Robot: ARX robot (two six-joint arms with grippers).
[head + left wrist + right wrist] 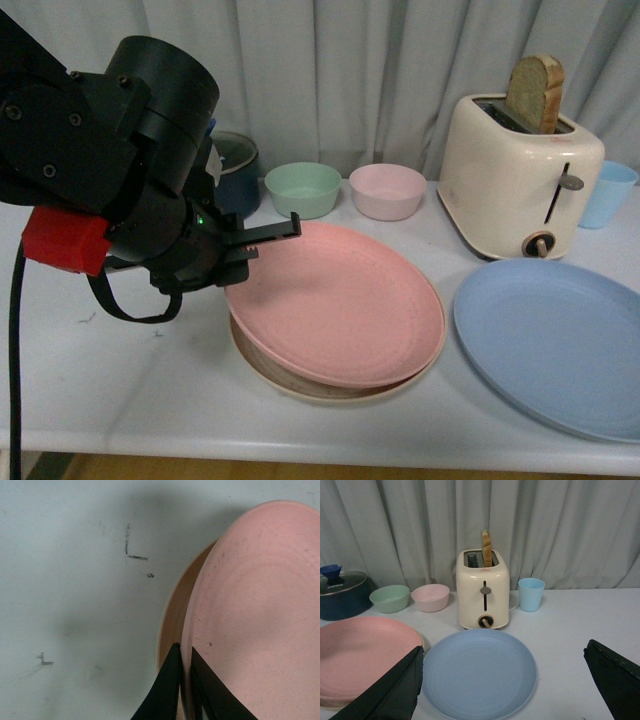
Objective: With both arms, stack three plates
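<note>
The pink plate (335, 300) lies tilted on top of the cream-beige plate (300, 385) at the table's middle. My left gripper (243, 258), on the black arm with the red block, is opening at the pink plate's left rim. In the left wrist view the jaws straddle the pink plate (255, 610) at its rim, with the cream-beige plate (175, 610) showing under it. The blue plate (555, 340) lies flat on the right. My right gripper (502, 687) is open above the blue plate (480, 672), not touching it.
A cream toaster (520, 175) with a bread slice stands behind the blue plate. A green bowl (302, 188), a pink bowl (387, 190), a dark lidded pot (232, 170) and a blue cup (608, 193) line the back by the curtain. The table edge (300, 440) runs near.
</note>
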